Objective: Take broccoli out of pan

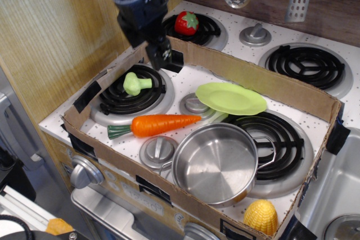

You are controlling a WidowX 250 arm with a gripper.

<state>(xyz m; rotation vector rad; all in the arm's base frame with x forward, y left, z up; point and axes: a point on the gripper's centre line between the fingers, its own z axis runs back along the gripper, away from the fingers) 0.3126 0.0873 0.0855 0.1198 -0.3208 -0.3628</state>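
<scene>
The small pale green broccoli (135, 84) lies on its side on the black front-left burner (131, 93), stem pointing right. The shiny steel pan (215, 163) stands empty at the front of the cardboard tray, far right of the broccoli. My black gripper (159, 55) hangs above and behind the broccoli, near the tray's back wall. It holds nothing. Its fingers are seen end-on, so their gap is unclear.
An orange carrot (157, 124) lies between burner and pan. A lime-green plate (230, 98) sits tilted behind the pan. A cardboard wall (253, 77) rings the front burners. A strawberry (186, 23) sits on the back burner, a yellow corn (260, 216) at the front right.
</scene>
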